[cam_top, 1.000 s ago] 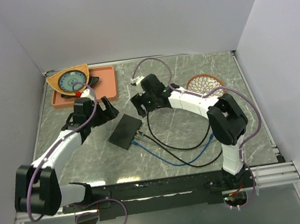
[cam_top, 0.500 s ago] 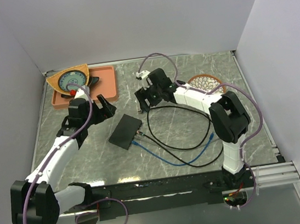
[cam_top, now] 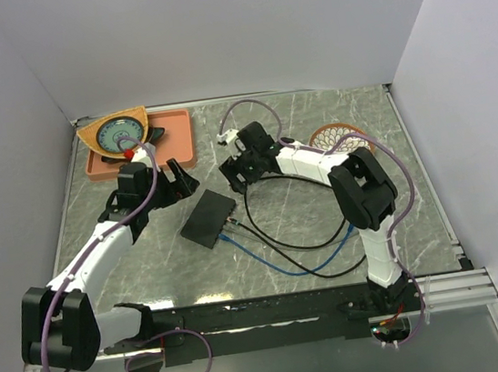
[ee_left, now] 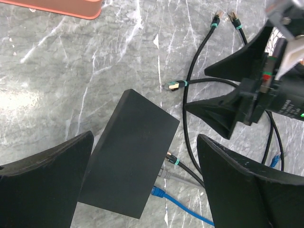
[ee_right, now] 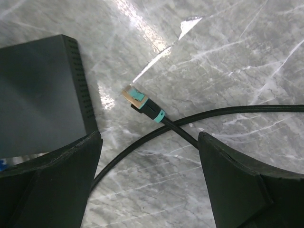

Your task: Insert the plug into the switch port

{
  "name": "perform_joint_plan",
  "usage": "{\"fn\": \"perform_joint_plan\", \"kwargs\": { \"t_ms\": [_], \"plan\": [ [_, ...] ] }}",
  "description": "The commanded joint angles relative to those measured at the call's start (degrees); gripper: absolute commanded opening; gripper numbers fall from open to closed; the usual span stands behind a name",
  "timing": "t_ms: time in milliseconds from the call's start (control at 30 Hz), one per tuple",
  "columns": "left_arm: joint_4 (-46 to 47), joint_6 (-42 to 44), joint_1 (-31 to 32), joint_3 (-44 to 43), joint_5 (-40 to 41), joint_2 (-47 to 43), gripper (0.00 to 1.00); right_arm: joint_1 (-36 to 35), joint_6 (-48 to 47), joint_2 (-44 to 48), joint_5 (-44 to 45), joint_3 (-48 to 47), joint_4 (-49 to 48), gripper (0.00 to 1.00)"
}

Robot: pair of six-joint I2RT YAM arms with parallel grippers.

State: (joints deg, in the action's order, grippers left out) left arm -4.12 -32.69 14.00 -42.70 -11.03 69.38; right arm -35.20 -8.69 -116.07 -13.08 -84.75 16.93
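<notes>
Left arm is stretched out from its base across the table (cam_top: 315, 131), elbow low. The left tool (cam_top: 175, 182) is spread wide with nothing in it. In its wrist view the switch (ee_left: 128, 152) lies flat on the table right under it, between the two fingers.

Right arm goes up from its base, folds at the elbow and reaches back to the left, wrist tipped down. The right tool (ee_right: 149, 135) is also wide and not holding anything. The plug (ee_right: 140, 102) lies loose on the table just ahead of its fingertips, in the gap between them, with its cable (ee_right: 228, 111) trailing off to that tool's right. The switch is just beside the plug, on the tool's left.

The ports are along the switch edge where the black, grey and blue leads (ee_left: 183, 206) go in, near the left tool's right finger. Can't make out a free port from these angles.
</notes>
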Motion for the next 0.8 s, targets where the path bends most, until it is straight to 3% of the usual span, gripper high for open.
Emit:
{"fn": "perform_joint_plan", "kwargs": {
  "t_ms": [0, 333, 633, 767],
  "plan": [
    [1.9, -0.4, -0.1, -0.2, -1.5, 0.5, 0.96, -0.9, -1.6, -1.1, 2.4, -3.3, 0.3, 0.9],
    [1.9, -0.4, -0.1, 0.0, -1.9, 0.9, 0.96, 0.1, 8.6, -1.3, 19.0, -6.8, 1.5, 0.88],
    [1.8, -0.4, -0.1, 0.3, -1.9, 0.6, 0.96, 3.8, 22.7, -8.7, 24.5, -21.0, 12.3, 0.86],
    [1.7, -0.4, -0.1, 0.8, -1.6, 0.0, 0.96, 5.2, 26.0, -10.8, 24.5, -24.3, 16.0, 0.78]
  ]
}}
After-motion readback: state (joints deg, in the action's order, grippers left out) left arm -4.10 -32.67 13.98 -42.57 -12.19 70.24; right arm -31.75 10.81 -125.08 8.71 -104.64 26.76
